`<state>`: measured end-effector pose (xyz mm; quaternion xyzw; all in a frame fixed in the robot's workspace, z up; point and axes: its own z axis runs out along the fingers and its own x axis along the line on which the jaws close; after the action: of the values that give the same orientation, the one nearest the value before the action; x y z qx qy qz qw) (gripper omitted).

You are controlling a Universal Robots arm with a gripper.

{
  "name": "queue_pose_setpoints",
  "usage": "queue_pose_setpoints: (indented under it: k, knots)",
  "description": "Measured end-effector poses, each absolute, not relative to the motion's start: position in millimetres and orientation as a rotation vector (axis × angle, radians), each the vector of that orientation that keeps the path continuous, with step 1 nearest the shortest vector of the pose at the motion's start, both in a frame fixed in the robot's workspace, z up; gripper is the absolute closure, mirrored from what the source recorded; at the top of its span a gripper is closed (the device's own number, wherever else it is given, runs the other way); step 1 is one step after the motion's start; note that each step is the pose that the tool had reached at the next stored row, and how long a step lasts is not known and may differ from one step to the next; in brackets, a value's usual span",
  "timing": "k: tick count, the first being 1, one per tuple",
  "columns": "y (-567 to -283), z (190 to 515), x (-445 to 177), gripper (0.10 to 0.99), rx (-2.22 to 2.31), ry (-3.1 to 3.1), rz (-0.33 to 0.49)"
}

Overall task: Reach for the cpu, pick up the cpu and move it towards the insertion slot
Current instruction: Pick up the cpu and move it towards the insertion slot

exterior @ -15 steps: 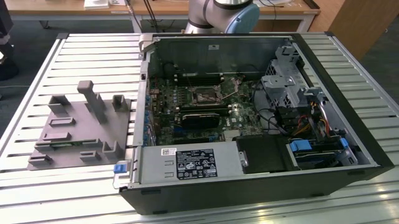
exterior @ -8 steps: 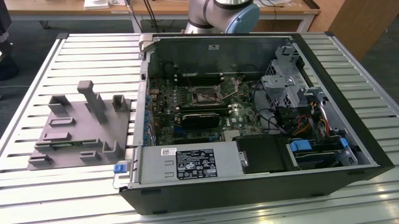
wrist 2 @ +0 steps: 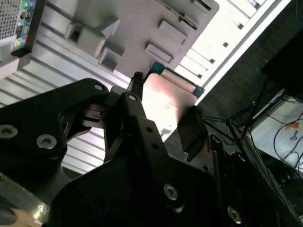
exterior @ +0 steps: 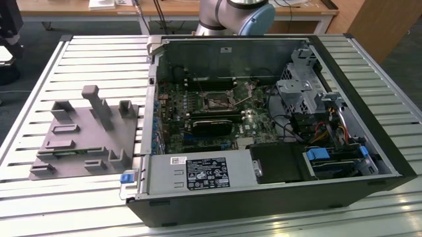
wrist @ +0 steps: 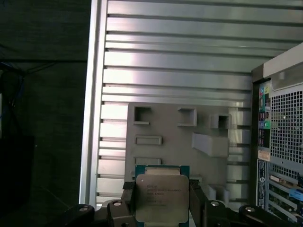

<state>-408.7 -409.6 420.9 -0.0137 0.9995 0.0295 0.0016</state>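
Note:
In the first wrist view the cpu (wrist: 161,197), a silvery square chip with a green rim, sits between the two black fingers of my gripper (wrist: 161,208), which is shut on it. It hangs above the grey tray (wrist: 175,137), well clear of its pegs. In the second wrist view the cpu (wrist 2: 166,101) shows its pale face tilted, clamped by my gripper (wrist 2: 164,106). The insertion slot (exterior: 216,101), a dark square in a metal frame, lies on the motherboard inside the open computer case (exterior: 343,59) in the exterior view.
The grey tray (exterior: 79,133) with upright pegs lies on the slatted metal table (exterior: 99,54) at the exterior view's left, beside the case. A power supply (exterior: 197,173), cables and a drive cage (exterior: 300,94) crowd the case. The arm's base (exterior: 234,15) stands behind it.

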Motion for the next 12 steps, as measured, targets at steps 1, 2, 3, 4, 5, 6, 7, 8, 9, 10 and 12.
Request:
queue_pose_setpoints:
  k: [1, 2, 3, 4, 5, 6, 7, 8, 9, 10, 12]
  knots:
    - [-409.6, 420.8, -404.9, 0.545, -0.043, 3.137, 0.093]
    - [-409.6, 420.8, -401.2, 0.545, -0.043, 3.137, 0.093]
    - [-409.6, 420.8, -397.0, 0.545, -0.043, 3.137, 0.093]
    - [-409.6, 420.8, -392.1, 0.545, -0.043, 3.137, 0.093]
    - [-409.6, 420.7, -387.6, 0.545, -0.043, 3.137, 0.093]
    - [-409.6, 420.6, -383.1, 0.545, -0.043, 3.137, 0.093]
    - [-409.6, 420.4, -378.9, 0.545, -0.043, 3.137, 0.093]
    - [-409.6, 420.1, -374.9, 0.545, -0.043, 3.137, 0.093]
    - [-409.6, 419.9, -371.1, 0.545, -0.043, 3.137, 0.093]
    - [-409.6, 419.6, -367.2, 0.545, -0.043, 3.137, 0.093]
    - [-409.6, 418.8, -359.9, 0.545, -0.043, 3.137, 0.093]
